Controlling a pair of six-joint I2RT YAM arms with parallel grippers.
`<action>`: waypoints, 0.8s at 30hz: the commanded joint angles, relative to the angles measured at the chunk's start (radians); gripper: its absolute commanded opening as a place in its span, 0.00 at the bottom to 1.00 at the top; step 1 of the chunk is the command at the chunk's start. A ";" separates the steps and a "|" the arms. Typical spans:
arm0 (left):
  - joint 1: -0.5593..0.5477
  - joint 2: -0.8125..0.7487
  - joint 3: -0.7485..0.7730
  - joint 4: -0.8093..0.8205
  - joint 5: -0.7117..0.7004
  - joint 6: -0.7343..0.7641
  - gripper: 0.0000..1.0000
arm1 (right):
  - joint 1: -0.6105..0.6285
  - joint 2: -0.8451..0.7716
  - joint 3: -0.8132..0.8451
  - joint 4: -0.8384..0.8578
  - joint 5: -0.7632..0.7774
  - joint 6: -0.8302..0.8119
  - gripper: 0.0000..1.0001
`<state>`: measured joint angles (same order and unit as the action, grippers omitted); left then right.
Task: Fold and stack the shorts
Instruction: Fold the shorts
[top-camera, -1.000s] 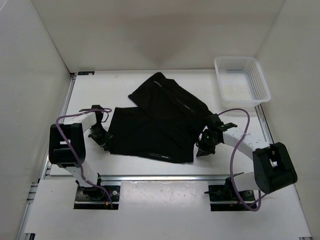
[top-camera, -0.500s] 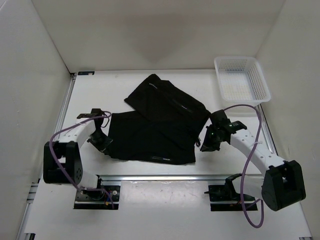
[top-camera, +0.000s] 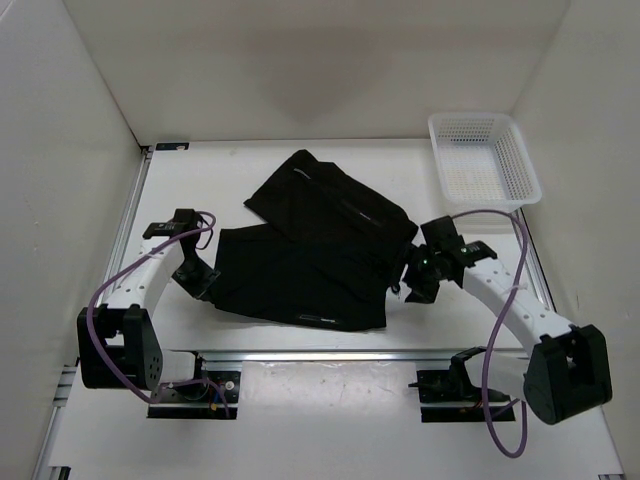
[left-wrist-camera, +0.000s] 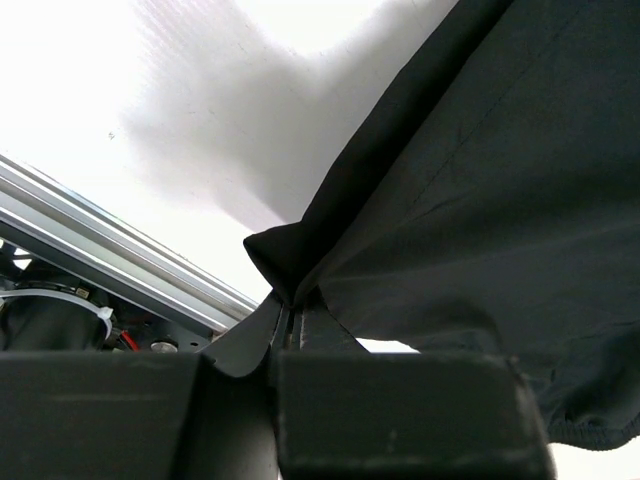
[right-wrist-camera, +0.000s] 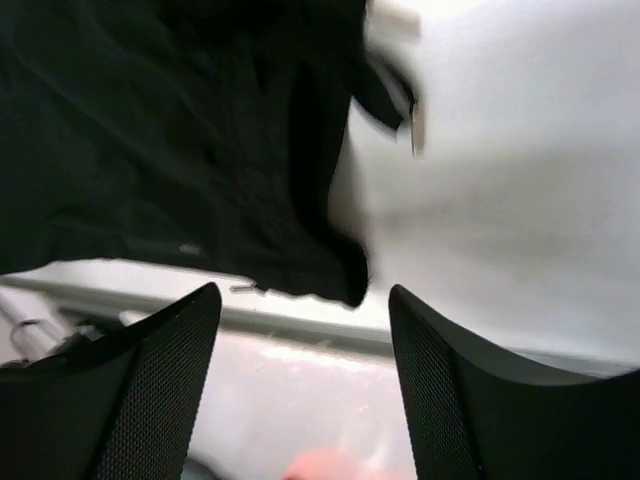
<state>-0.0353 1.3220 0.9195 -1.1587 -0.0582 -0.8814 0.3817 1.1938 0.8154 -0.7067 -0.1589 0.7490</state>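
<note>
One pair of shorts (top-camera: 300, 270), one white basket (top-camera: 484, 165).

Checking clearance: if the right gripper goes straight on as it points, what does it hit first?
Most likely the shorts: their edge lies just ahead of the open right gripper, with bare table beside it. The view is blurred, so depth is unclear; it could touch the table first.

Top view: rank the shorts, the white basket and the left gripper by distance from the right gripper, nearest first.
1. The shorts: immediately left of the right gripper, whose jaws are open.
2. The white basket: back-right corner of the table.
3. The left gripper: far left, clamped on the opposite edge of the shorts.
</note>
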 joint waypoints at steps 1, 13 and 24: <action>-0.003 -0.007 0.019 -0.004 -0.025 0.004 0.10 | -0.003 -0.111 -0.116 0.061 -0.184 0.171 0.74; -0.003 -0.038 0.001 0.027 -0.006 0.044 0.10 | 0.029 -0.344 -0.527 0.376 -0.289 0.498 0.74; -0.014 -0.075 0.001 0.036 -0.006 0.044 0.10 | 0.101 -0.157 -0.532 0.625 -0.128 0.526 0.52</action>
<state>-0.0444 1.2972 0.9192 -1.1393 -0.0631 -0.8463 0.4545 0.9966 0.2592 -0.1822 -0.3550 1.2507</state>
